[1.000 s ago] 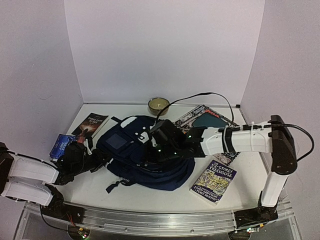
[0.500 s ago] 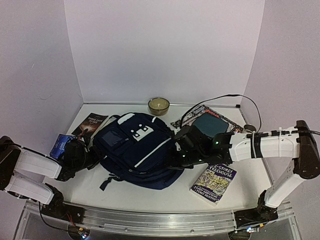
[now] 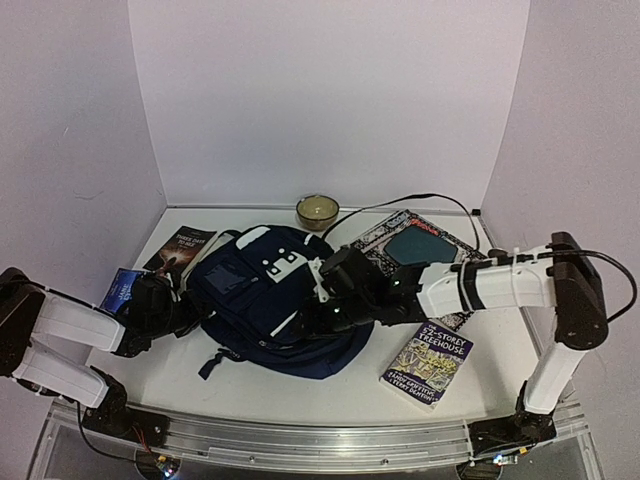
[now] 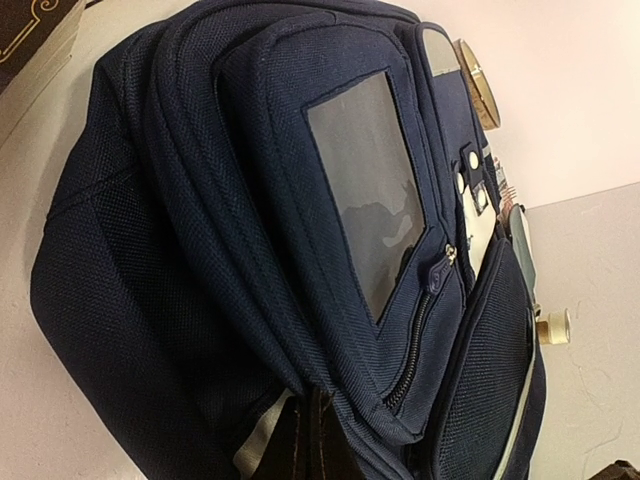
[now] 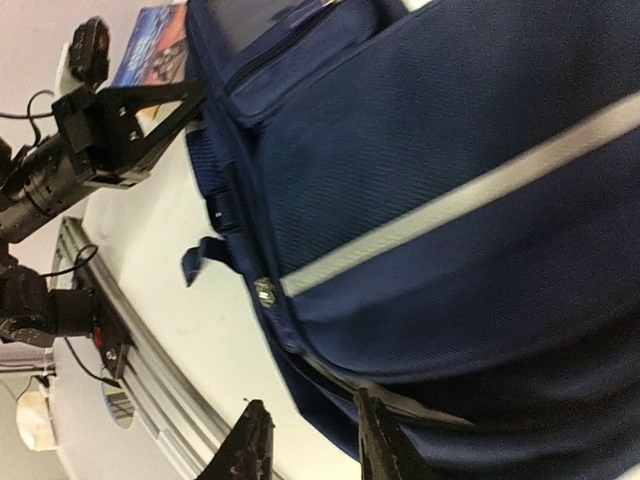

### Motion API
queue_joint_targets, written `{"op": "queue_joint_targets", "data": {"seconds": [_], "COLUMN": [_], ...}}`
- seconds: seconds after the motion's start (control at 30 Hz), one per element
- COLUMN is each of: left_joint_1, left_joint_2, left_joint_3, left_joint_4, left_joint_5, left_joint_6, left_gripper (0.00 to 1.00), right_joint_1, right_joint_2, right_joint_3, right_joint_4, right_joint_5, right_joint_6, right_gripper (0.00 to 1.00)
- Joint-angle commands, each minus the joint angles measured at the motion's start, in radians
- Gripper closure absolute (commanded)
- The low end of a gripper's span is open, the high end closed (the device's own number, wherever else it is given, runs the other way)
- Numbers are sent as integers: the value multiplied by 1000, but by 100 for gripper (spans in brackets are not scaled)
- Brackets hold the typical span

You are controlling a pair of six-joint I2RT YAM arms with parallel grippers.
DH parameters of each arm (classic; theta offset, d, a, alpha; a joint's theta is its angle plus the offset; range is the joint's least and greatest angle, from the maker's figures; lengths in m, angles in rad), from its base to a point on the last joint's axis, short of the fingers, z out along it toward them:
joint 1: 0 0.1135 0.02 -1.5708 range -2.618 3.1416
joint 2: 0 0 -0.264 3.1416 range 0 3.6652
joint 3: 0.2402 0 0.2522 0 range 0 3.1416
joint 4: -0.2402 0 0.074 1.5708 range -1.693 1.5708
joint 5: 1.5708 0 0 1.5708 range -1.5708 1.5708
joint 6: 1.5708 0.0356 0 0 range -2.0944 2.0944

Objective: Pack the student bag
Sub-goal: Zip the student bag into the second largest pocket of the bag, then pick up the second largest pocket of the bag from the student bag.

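Currently the right gripper [image 5: 310, 410] stands partly open at the lower right edge of the student bag [image 3: 262, 300], which lies at frame centre on the table [image 3: 300, 395]. At centre left, the left gripper [image 3: 178, 308] is clamped on the student bag's side fabric.

White table [image 3: 300, 395]: backpack [image 3: 260, 290] center, bowl [image 3: 317, 211] far, dark book [image 3: 186, 247] and blue book [image 3: 122, 287] left, magazine [image 3: 415, 240] and paperback [image 3: 428, 364] right.

Left arm [image 3: 68, 325] and right arm [image 3: 500, 285]: white shells, black joints, a black cable [image 3: 425, 196].
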Motion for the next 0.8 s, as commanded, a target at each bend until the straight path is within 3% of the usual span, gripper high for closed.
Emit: {"op": "queue_joint_targets", "data": {"seconds": [0.0,0.27,0.77], "left_joint_1": [-12,-22,-24], "left_joint_2": [-31,-37,-39], "left_joint_3": [14,-20,-48], "left_joint_4": [31,46,62], "left_joint_5": [50,48,48], "left_joint_6": [-1,-28,-39], "left_gripper": [100,100,100], "right_joint_1": [14,16,14], "right_joint_2": [96,236,258], "right_joint_3": [68,83,1], "right_joint_4": [85,122,58], "right_joint_5": [-132,-180,-24], "right_joint_6": [40,143,224], "right_gripper": [65,65,55]}}
